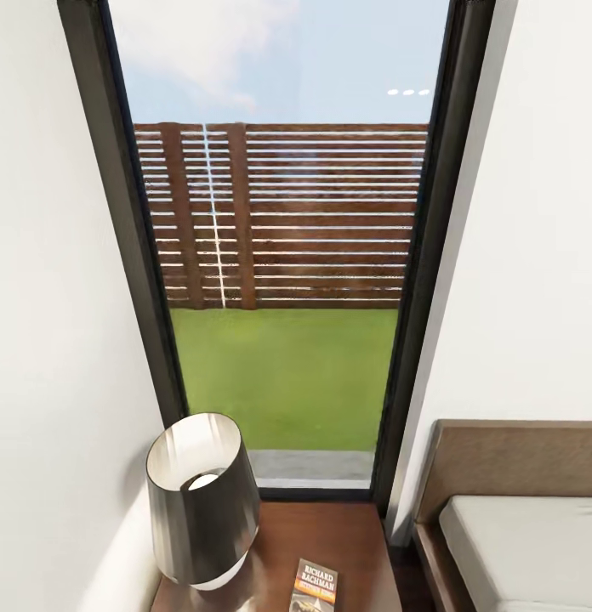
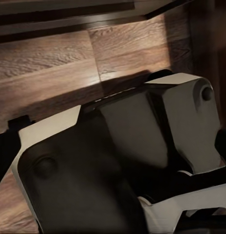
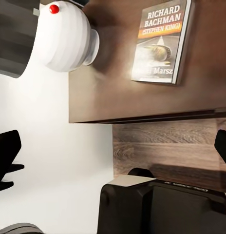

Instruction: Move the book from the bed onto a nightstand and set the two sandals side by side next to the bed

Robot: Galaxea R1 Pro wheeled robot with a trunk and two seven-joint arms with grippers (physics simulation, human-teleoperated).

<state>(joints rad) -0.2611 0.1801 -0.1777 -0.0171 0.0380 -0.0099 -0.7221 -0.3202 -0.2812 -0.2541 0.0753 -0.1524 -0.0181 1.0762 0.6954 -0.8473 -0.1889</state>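
The book (image 1: 315,585), a dark paperback with white "RICHARD BACHMAN" lettering and an orange strip, lies flat on the dark reddish-brown nightstand (image 1: 330,535). The right wrist view has the same book (image 3: 161,41) near the front of the nightstand top (image 3: 118,87). My right gripper (image 3: 113,151) hangs open and empty above the floor in front of the nightstand, its dark fingertips (image 3: 6,156) far apart. My left gripper (image 2: 113,141) is low over the wood floor, dark tips at both sides, nothing held. The bed (image 1: 526,544) lies to the right. The sandals are out of view.
A lamp (image 1: 202,497) with a dark shade and white base (image 3: 66,36) stands on the nightstand's left side, beside the book. A tall dark-framed window (image 1: 287,255) rises behind. A white wall (image 1: 58,340) closes the left. My own base (image 2: 118,161) sits under both wrists.
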